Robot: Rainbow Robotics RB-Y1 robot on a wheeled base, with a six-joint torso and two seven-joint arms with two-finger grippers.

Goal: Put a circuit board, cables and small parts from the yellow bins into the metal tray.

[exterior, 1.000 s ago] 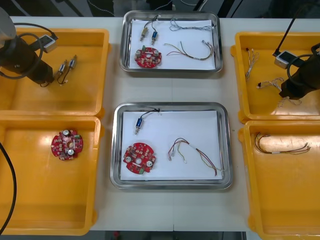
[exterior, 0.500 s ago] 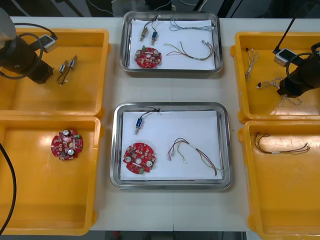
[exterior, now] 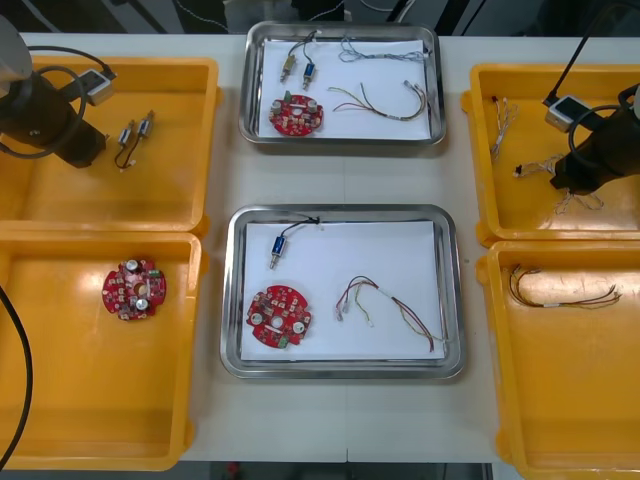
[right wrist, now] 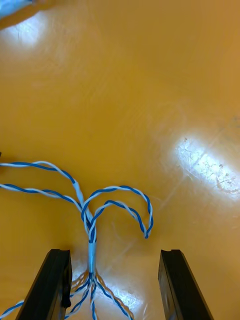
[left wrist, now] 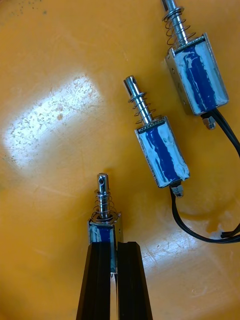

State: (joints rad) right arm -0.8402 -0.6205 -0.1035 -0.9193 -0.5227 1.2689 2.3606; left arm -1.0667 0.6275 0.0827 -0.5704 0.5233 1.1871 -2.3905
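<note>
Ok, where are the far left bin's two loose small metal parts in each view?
Front view: small metal parts beside the left arm.
Left wrist view: the parts beyond the left claw, shut on a third part.
Right wrist view: another bin; twisted blue and white cable at the open right claw.
Shared landmark: far left yellow bin floor.

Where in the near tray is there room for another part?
The near tray's far right is bare, between the small part and the cable. The circuit board crowds the near left. The left gripper holds a spare part in the far left bin; the right gripper hangs open over the far right bin.
</note>
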